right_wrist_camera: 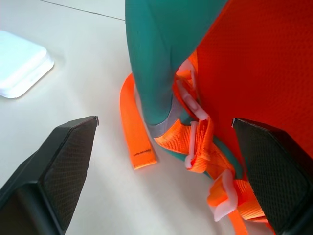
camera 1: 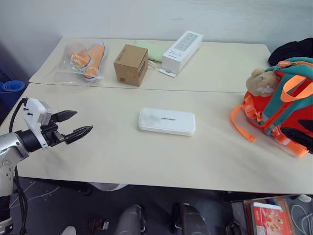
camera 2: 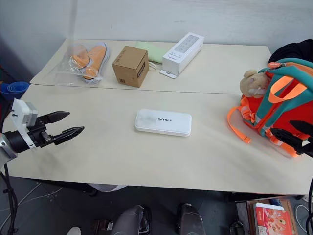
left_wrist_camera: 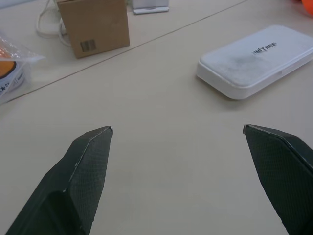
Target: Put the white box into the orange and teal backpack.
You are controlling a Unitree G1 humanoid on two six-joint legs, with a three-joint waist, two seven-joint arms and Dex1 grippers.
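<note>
The white box [camera 1: 167, 121] lies flat in the middle of the beige table [camera 1: 146, 161], its small dark lettering facing up. To its left my left gripper [camera 1: 83, 121] hovers open and empty, pointing at the box from well short of it; the left wrist view shows the white box [left_wrist_camera: 257, 58] beyond the spread fingers. The orange and teal backpack [camera 1: 283, 107] rests at the table's right edge with a tan plush toy [camera 1: 257, 82] on it. My right gripper [right_wrist_camera: 165, 119] is open just in front of the backpack's orange straps [right_wrist_camera: 195, 147], holding nothing.
At the back of the table stand a brown cardboard cube [camera 1: 131, 64], a longer white box [camera 1: 182, 51], a clear bag of orange shoes [camera 1: 84, 61] and a pale green flat item [camera 1: 150, 49]. Something black [camera 1: 293, 49] sits behind the backpack. A seam splits the two tabletops.
</note>
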